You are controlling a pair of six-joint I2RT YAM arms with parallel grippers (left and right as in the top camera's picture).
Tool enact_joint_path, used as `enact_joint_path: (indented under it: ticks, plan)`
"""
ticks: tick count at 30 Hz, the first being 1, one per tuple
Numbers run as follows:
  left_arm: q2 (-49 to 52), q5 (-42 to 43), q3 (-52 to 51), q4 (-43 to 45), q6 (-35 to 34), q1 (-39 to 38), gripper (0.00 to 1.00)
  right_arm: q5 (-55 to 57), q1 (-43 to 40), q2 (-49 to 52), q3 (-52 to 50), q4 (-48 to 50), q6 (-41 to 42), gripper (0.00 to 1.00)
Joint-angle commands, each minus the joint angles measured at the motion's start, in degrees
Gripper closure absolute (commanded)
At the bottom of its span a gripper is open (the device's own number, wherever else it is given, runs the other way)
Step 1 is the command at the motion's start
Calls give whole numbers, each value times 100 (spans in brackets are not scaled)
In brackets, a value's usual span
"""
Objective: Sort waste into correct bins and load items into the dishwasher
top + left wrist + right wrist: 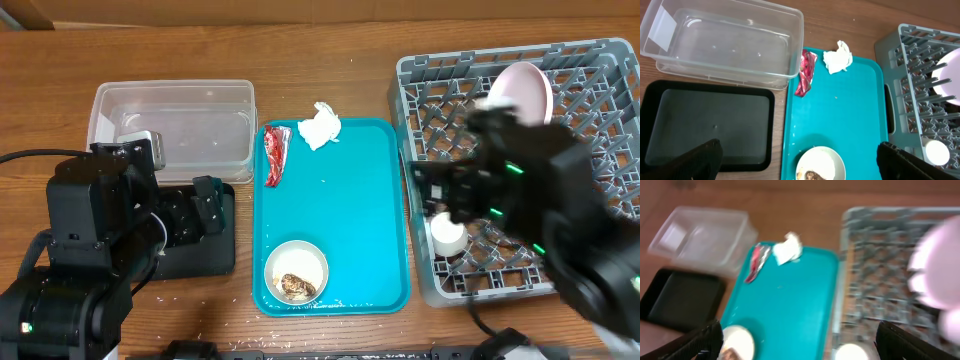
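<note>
We hold our left gripper (203, 208) wide and empty over the shallow black rectangular tray (710, 125) and should pinch the crinkled red wrapper (806, 72), straddling the teal plastic tray's (350, 210) left edge, mid-length, our right gripper (797, 332) equally wide above the grey pegged rack (430, 90).

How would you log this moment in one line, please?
left gripper open; right gripper open; napkin, wrapper, bowl on teal tray; dish, cup in rack

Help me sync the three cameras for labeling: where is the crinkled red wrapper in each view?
Overhead: the red wrapper lies on the teal tray's top-left edge, beside the clear tub.
Left wrist: wrapper upper middle, on the tray's left rim by the tub's corner.
Right wrist: wrapper blurred, upper left of centre, on the tray's left edge.
Shared landmark: the white napkin just right of it.
</note>
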Motion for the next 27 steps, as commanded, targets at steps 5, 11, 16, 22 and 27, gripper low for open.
enact_joint_path:
  ticks: [5,11,16,22,27]
  plan:
    - [7,-39,44,7,-35,-33,0,415,-1062,-1467,-754,476,-341,0]
    - [7,-39,44,9,-33,-33,0,302,-2011,-2761,-2747,1746,-334,0]
    - [7,-39,42,9,-35,-33,0,293,-2280,-3753,-4304,2398,-315,0]
    - [7,-39,44,9,-35,-33,0,286,-2535,-4937,-5943,3331,-236,0]
    - [7,-39,42,7,-33,-33,0,293,-2653,-5779,-7141,4275,33,0]
